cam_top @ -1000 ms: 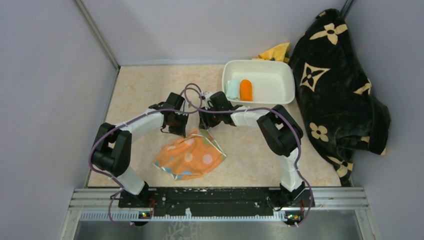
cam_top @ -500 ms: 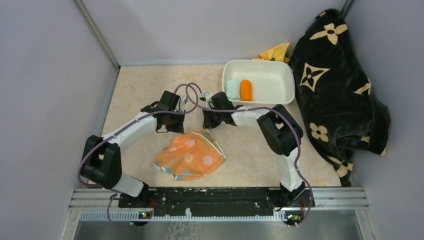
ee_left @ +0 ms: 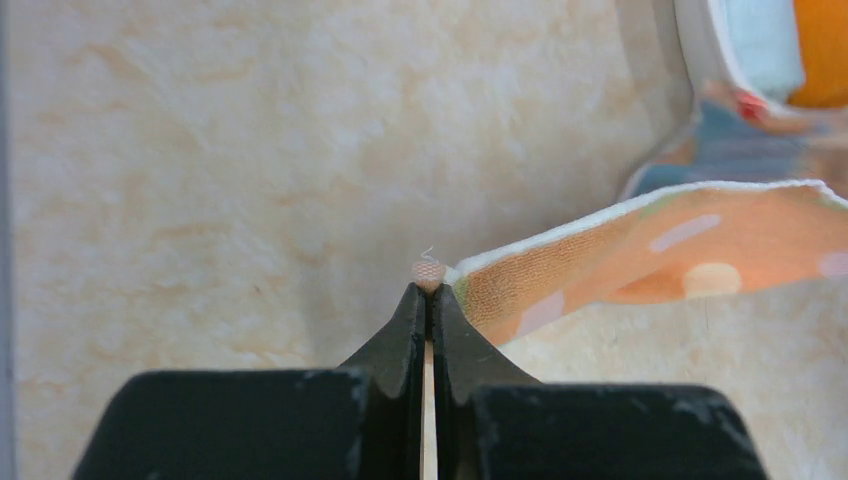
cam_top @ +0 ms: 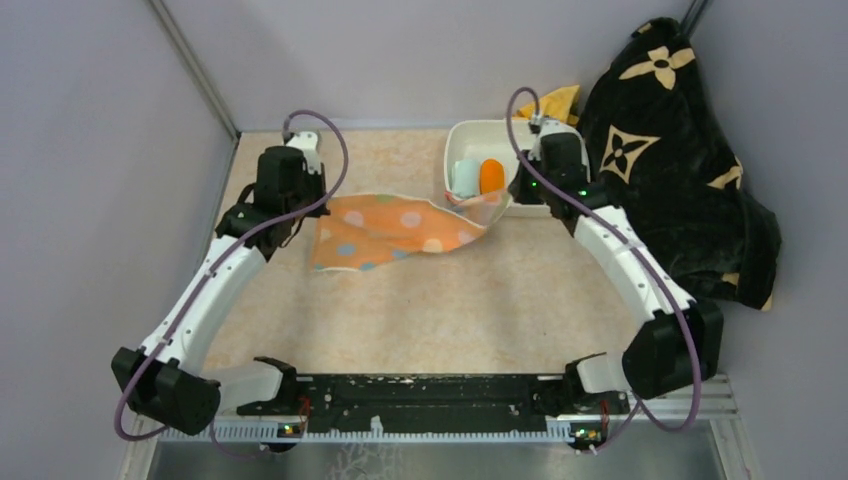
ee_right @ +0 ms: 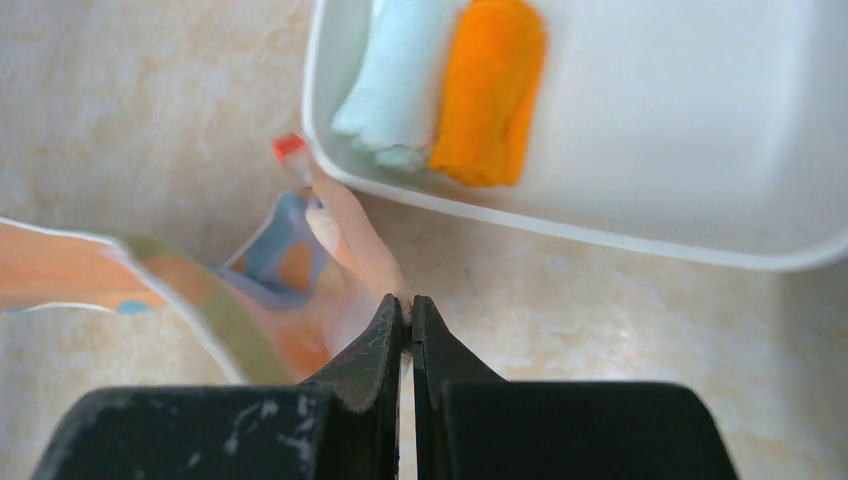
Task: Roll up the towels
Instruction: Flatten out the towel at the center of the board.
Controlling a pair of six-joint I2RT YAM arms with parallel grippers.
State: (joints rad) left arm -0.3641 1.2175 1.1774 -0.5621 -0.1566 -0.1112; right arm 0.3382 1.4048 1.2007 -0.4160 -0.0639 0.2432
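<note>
**Top external: dotted towel stretched between both claws**

Top external view: the striped, dotted towel (cam_top: 395,228) hangs spread between the two arms, over the far half of the worktop (cam_top: 450,310). Whether its sagging near edge touches the surface, cannot tell.

- Left claw (ee_left: 428,295): pinched fully together on the towel's left corner. A tuft of cloth pokes past the tips.
- Right claw (ee_right: 407,305): closed tight on the right corner, just beside the near wall of the white tub (ee_right: 680,120).
- Inside the tub, at its left end: mint towel (ee_right: 395,75) and orange towel (ee_right: 490,90), both rolled, side by side and touching.
- Black flowered blanket (cam_top: 680,190): heaped to the right of the tub.
- Yellow cloth (cam_top: 556,102): peeks out behind the tub.
</note>
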